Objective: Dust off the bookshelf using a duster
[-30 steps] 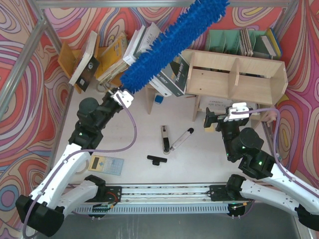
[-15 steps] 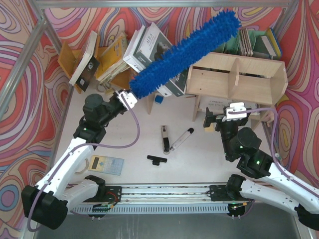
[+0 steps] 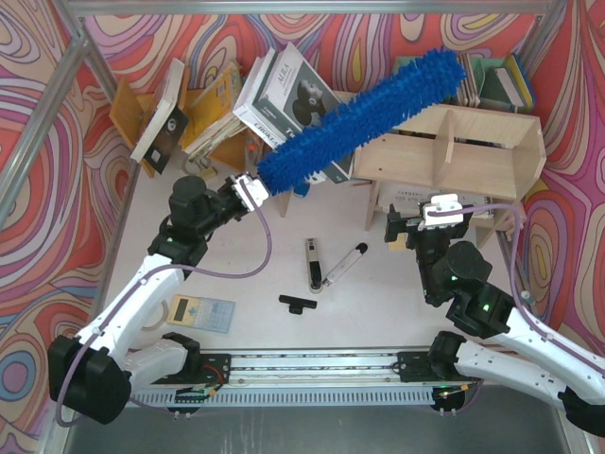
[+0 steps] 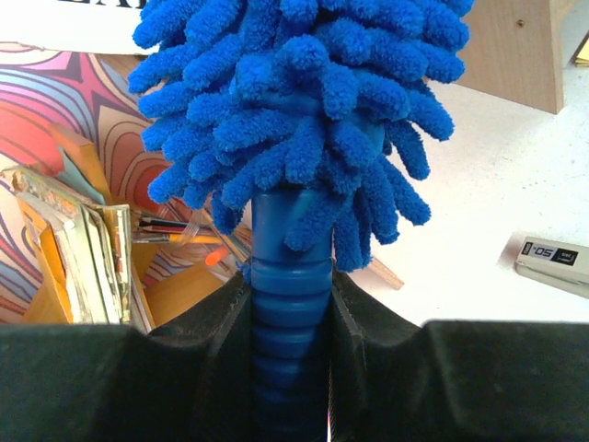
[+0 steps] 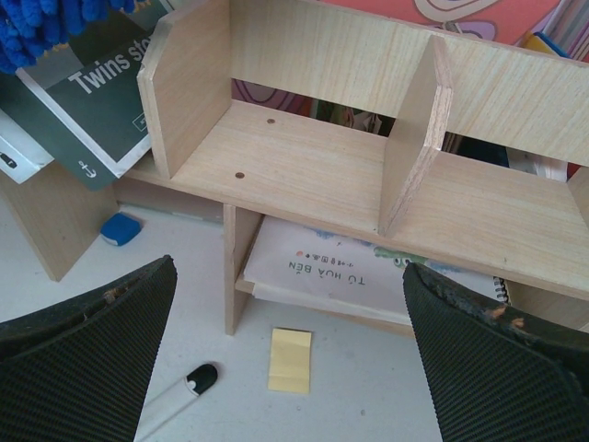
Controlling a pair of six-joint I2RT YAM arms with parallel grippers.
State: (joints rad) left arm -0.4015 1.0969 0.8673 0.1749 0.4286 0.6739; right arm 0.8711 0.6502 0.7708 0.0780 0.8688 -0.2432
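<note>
The left gripper (image 3: 248, 189) is grasping the duster (image 3: 364, 118) by its handle, holding it slanted across the books (image 3: 293, 90), its tip reaching over the bookshelf (image 3: 477, 161). The right gripper (image 3: 416, 225) is hovering released, facing the bookshelf.

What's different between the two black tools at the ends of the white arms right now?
The left tool is shut on the ribbed handle of the long fluffy bright-blue duster; the right tool stands wide open, holding nothing. The left tool points slantwise toward the far right; the right tool faces the pale plywood bookshelf's open compartments. Both are black, with two fingers.
</note>
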